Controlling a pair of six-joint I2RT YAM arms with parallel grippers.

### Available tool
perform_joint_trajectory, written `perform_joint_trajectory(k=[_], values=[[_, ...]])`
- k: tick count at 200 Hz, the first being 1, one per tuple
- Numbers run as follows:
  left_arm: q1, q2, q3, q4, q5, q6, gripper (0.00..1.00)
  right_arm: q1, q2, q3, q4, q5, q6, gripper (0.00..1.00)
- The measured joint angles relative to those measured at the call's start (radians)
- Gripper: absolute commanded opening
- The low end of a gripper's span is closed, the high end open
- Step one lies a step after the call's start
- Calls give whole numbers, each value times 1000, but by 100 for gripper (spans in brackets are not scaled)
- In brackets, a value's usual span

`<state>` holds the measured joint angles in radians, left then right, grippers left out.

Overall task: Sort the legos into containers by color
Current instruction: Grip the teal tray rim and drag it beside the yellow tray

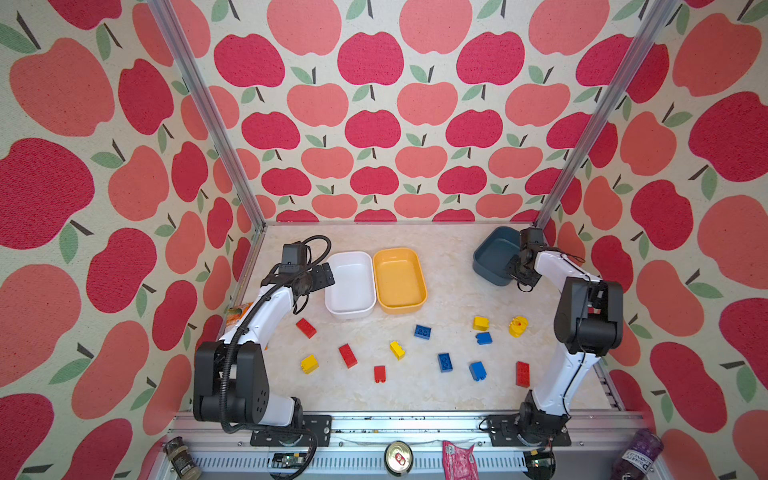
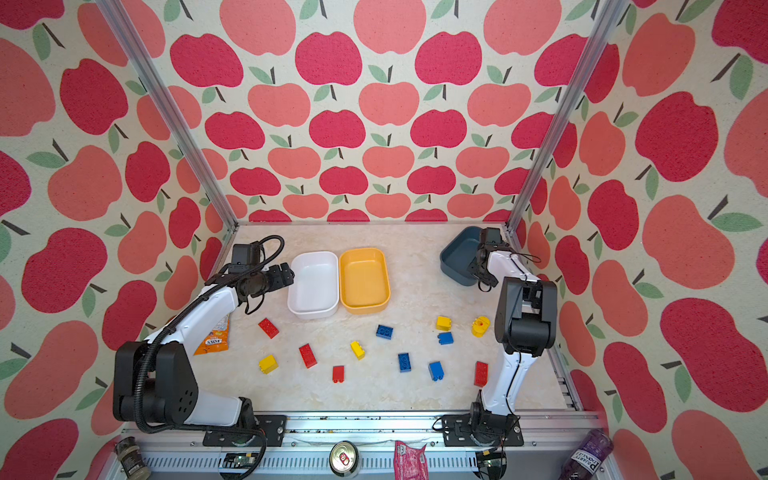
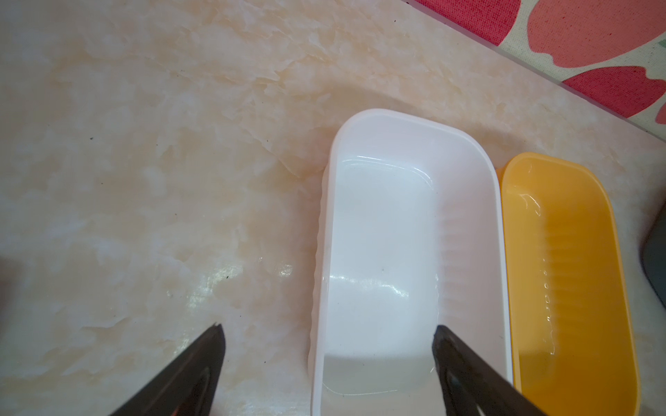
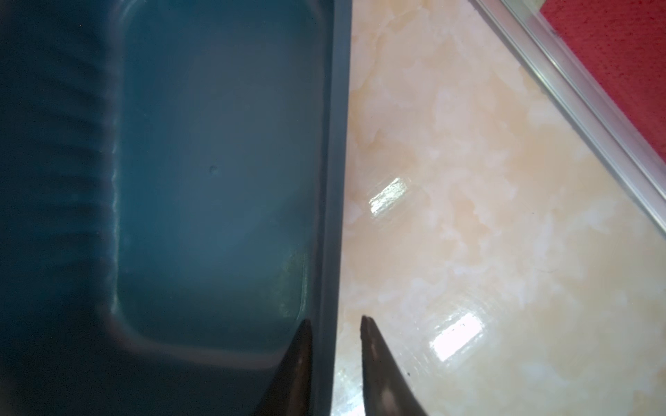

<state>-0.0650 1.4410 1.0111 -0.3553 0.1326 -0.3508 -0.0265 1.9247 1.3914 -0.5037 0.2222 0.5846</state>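
Legos: about a dozen in red, yellow and blue, loose on the table. All are well apart from both pairs of jaws, and none is in a tub.
Slate-blue tub: its long wall runs up between the jaws of the right gripper, with the empty floor on the inner finger's side.
White tub: empty. Its near wall lies between the left jaws.
Yellow-orange tub: empty, touching the white tub on the side away from the left jaws.
Right jaws: still closing on the slate-blue tub's wall, one finger inside and one outside.
Left jaws: the left gripper is spread wide and holds nothing. One finger is over bare table, the other over the white tub's floor.
Step in hand: probably arranging the tubs, with sorting not yet begun.
Next move: likely a steady drag or lift that brings the slate-blue tub nearer the bricks without the thin wall slipping out.
Hard to see: both top views hide the right fingertips and the tub's near corner behind the wrist. The left arm covers part of the orange packet. The shape of one rounded yellow piece is unclear.
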Motion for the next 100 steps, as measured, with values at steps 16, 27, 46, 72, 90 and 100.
perform_joint_trajectory(k=[16,27,46,72,90,100], values=[[0,0,0,0,0,0,92,0,0,0,2,-5,0,10],[0,0,0,0,0,0,92,0,-1,0,3,-10,2,7],[0,-2,0,0,0,0,92,5,-19,-26,14,-21,-6,3],[0,-3,-1,0,0,0,92,25,-62,-81,16,-48,-31,1],[0,-8,-5,0,0,0,92,59,-87,-109,13,-66,-66,1],[0,-11,-7,0,0,0,92,84,-95,-119,13,-75,-89,1]])
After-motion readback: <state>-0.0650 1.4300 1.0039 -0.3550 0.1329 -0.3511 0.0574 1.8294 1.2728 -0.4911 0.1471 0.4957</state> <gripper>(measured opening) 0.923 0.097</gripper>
